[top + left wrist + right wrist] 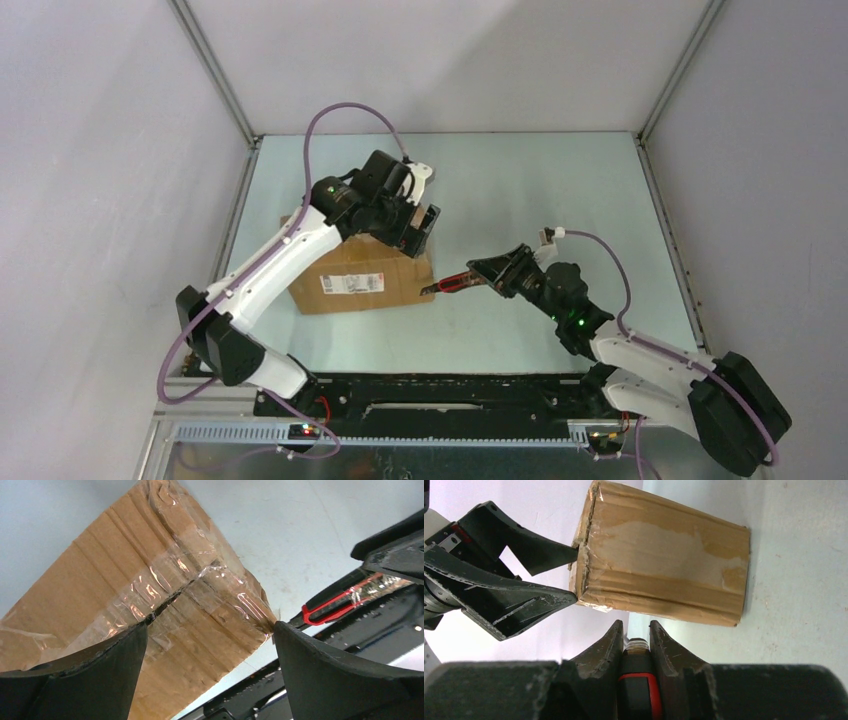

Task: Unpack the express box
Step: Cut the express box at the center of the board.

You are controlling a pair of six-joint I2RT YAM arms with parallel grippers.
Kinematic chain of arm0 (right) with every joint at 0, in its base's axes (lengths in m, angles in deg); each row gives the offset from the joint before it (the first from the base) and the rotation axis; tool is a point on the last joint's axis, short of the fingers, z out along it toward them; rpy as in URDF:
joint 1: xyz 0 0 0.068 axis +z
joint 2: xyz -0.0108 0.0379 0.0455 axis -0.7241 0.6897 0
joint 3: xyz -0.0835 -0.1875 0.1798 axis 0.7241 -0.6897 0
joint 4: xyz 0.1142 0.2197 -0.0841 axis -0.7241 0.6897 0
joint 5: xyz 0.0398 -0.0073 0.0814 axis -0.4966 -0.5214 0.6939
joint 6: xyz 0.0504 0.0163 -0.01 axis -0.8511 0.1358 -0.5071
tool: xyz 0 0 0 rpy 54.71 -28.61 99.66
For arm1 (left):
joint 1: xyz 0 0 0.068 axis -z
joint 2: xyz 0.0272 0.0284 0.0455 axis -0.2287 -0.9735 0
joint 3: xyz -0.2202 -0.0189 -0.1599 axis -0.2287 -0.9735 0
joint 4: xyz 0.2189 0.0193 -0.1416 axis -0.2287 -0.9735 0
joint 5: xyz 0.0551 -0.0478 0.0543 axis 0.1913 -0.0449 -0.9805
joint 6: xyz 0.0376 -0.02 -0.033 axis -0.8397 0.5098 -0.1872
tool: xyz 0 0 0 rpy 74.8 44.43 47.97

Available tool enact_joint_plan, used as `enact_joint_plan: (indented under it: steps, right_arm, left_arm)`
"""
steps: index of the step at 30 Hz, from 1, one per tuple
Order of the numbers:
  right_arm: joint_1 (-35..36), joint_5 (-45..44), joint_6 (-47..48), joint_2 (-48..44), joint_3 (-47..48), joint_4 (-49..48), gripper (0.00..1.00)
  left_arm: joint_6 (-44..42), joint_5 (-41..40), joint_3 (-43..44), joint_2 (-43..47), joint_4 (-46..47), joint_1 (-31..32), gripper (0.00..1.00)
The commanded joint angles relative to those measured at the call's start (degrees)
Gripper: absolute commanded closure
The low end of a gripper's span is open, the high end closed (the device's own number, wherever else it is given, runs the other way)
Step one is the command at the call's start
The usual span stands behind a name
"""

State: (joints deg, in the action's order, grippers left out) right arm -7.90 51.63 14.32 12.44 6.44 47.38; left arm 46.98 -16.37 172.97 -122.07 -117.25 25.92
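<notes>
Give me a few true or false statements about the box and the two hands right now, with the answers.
1. The left hand is open at one end of the express box. True.
2. The right hand is empty. False: it is shut on a red and black cutter.
3. The box's flaps are folded wide open. False: they lie shut, with clear tape along the seam.
4. A white label sits on the box's side. True.
</notes>
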Motion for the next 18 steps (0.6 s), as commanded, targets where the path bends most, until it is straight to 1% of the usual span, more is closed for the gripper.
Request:
enact_joint_plan:
  steps: [1,4,6,10,12,15,16,18]
  right_arm:
    - [0.72,-3.67,-0.93,3.77,1.99,-10.4,1.0]
    - [0.88,-5.58,-2.01,6.8,2.18,-13.23,1.0]
    - [0.41,-6.38,-2.03,8.23,2.9,-12.91,1.0]
    - [-1.56,-6.21,-2.51,10.65,4.23,-12.98,1.0]
    - [-2.95,-5.52,-2.35,10.78,4.78,-12.52,1.0]
    - [-5.25,-4.72,-2.05,9.91,4.92,-11.2,1.0]
    - [-6.05,-4.57,-1.92,9.49,4.93,-10.7,1.0]
    - [-7.07,-4.38,-1.37,8.46,5.05,-8.78,1.0]
  left_arm:
    - [-3.28,-7.58,-1.31,0.14,1.82,-0.87,0.0]
    - [-2.74,-4.05,-2.72,0.1,4.0,-0.65,0.0]
    - [-2.98,-2.03,-3.47,-0.07,5.1,-0.71,0.0]
    - [-1.11,7.74,-3.38,-1.48,5.66,-0.73,0.0]
    - [1.77,13.03,-3.6,-1.49,6.97,-0.69,0.0]
    - [8.72,19.49,-6.0,-0.05,12.31,-0.19,0.0]
    - [10.7,20.53,-6.62,0.27,13.63,0.5,0.0]
    - [14.12,19.97,-7.74,0.79,15.1,2.43,0.0]
